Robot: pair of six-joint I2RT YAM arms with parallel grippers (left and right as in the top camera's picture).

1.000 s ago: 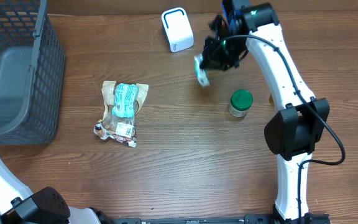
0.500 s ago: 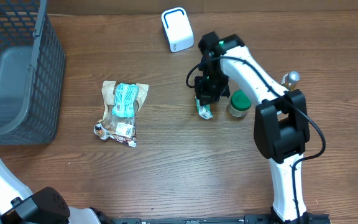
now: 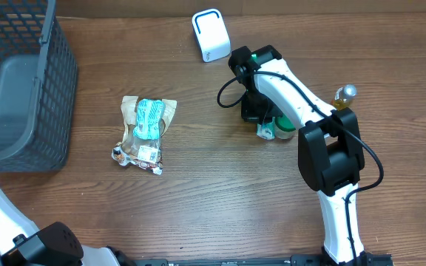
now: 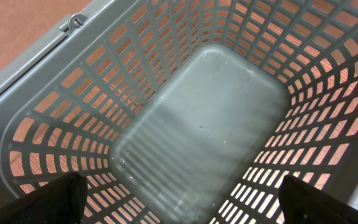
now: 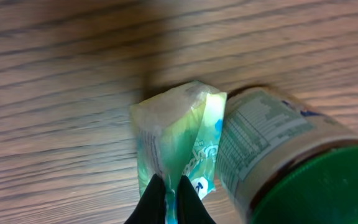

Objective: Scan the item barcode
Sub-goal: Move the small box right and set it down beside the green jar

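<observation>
My right gripper [image 5: 171,202] is shut on a small green-and-white packet [image 5: 179,137], pinching its edge between the fingertips. The packet hangs low over the wooden table, against a green-lidded jar [image 5: 284,168]. Overhead, the packet [image 3: 265,131] pokes out below the right gripper [image 3: 260,123], just left of the jar [image 3: 288,124]. The white barcode scanner [image 3: 211,35] stands at the back of the table, apart from the arm. My left gripper [image 4: 185,208] is open above the inside of the grey basket [image 4: 61,124], nothing between its fingers.
A tan and teal snack bag [image 3: 146,133] lies left of centre. The grey mesh basket [image 3: 28,89] fills the left side. A small bottle with a silver cap [image 3: 345,94] stands to the right of the jar.
The right arm has carried the packet from near the scanner down and toward the front, ending beside the green-lidded jar. The left arm has not moved.
</observation>
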